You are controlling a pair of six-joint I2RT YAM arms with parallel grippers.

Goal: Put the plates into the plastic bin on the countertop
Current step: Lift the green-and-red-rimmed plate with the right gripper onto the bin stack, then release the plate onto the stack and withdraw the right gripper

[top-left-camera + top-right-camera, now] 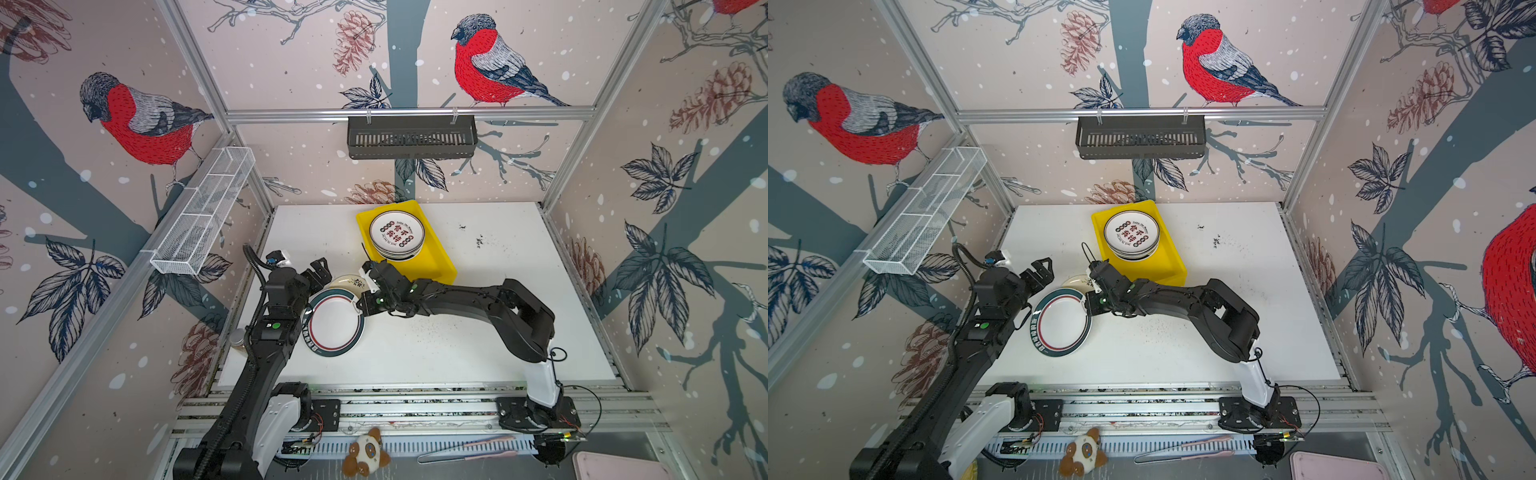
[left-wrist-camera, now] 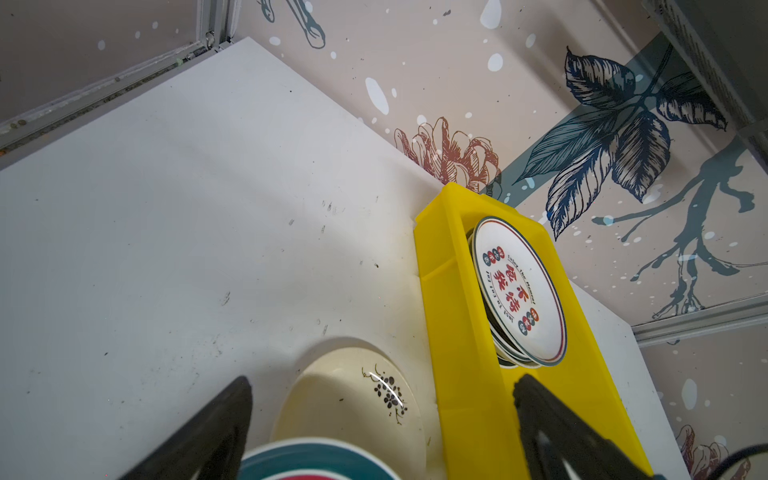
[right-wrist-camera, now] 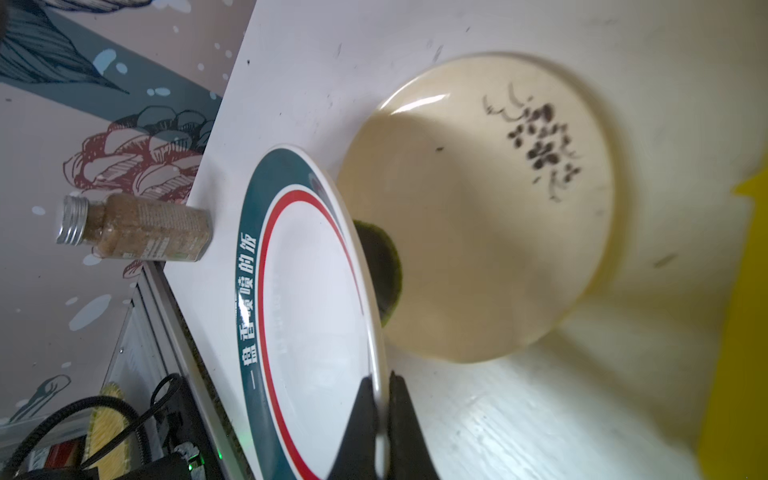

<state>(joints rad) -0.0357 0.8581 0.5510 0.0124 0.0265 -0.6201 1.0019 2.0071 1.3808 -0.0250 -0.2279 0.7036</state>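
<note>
My right gripper is shut on the rim of a white plate with teal and red bands. That plate is tilted, its gripped edge raised off the white countertop. Beside it a cream floral plate lies flat, close to the yellow plastic bin. A stack of plates fills the bin's far half. My left gripper hangs open above the cream plate, holding nothing. In both top views my right gripper sits at the banded plate's right edge.
A spice bottle stands at the countertop's left edge by the left arm. A black slotted basket hangs on the back rail and a white mesh basket on the left rail. A plush toy lies below the front rail.
</note>
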